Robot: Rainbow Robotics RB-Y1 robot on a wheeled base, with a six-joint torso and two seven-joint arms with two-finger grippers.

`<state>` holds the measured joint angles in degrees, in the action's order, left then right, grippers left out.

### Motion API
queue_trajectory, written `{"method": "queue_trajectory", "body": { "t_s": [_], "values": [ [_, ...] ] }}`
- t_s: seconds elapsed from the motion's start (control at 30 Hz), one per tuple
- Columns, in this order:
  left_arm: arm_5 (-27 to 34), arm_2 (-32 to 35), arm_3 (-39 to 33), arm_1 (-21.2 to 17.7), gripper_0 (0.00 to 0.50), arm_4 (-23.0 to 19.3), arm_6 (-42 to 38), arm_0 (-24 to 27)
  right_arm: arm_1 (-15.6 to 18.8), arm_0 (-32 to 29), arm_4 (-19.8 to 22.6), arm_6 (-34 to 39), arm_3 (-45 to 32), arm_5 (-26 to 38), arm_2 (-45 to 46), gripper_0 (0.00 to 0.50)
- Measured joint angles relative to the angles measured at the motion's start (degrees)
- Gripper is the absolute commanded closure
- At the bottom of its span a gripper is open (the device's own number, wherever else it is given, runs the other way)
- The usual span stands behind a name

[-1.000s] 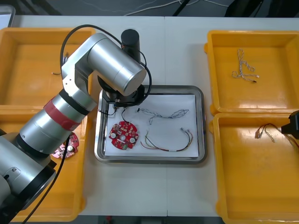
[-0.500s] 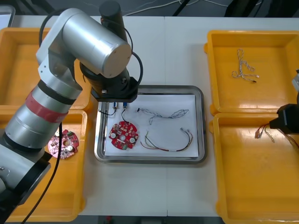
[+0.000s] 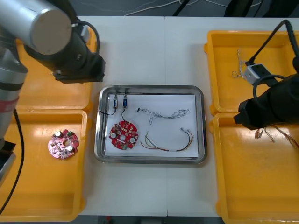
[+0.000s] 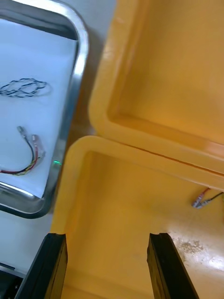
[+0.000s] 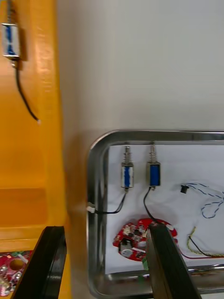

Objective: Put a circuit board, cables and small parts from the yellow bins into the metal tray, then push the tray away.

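At the left side of the table, we find the left gripper [image 5: 105, 230] with its fingers spread apart and nothing between them, hanging above the strip of table [image 5: 140, 70] between the far left yellow bin [image 5: 32, 140] and the metal tray [image 5: 95, 154]. Opposite, the right gripper [image 4: 107, 236] is likewise spread and empty, over the inner corner of the near right yellow bin [image 4: 116, 201], just beside the tray's right rim. Within the tray we record one circuit board [image 3: 124, 136] toward its left side, and two small metal parts [image 3: 124, 101] side by side at its far left corner, each with a black lead. There is also a twisted blue and white cable [image 3: 168, 113] across the middle and a red and yellow cable [image 3: 168, 143] nearer the front. Lying unused in the bins are a second circuit board [image 3: 62, 143] in the near left yellow bin [image 3: 42, 191] and two small metal parts [image 5: 10, 39] in the far left bin. A spare twisted cable [image 3: 244, 70] lies in the far right yellow bin [image 3: 275, 51], and a spare red and yellow cable [image 4: 203, 198] in the near right bin. In our judgement the loading is complete: board, cables and parts are all present. The tray sits between the bins, apparently not yet pushed away, and that push is the outstanding item. We cannot tell which arm is meant to make it.
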<state>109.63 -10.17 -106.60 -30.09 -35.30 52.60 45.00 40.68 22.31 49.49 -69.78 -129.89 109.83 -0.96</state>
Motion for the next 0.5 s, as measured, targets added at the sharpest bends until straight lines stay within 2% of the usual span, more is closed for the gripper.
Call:
{"method": "queue_trajectory", "body": {
  "t_s": [0.17, 0.3, 0.5],
  "values": [
    [0.0, 3.86, -0.91, -4.43, 0.0, -0.93, 7.25, -2.82, -0.35, 2.87, 0.15, -0.3, -0.9, 0.0, -5.1, 0.0],
    [0.0, 6.54, -0.98, -8.12, 0.0, -1.85, 13.37, -5.36, -1.99, 5.09, 0.15, -0.32, -0.93, 0.0, -8.61, 0.0],
    [0.01, 11.23, -1.46, -12.71, 0.0, -5.83, 13.95, -9.23, -4.1, 8.36, -0.44, -2.89, -0.95, 0.0, -15.15, 0.0]
  ]
}}
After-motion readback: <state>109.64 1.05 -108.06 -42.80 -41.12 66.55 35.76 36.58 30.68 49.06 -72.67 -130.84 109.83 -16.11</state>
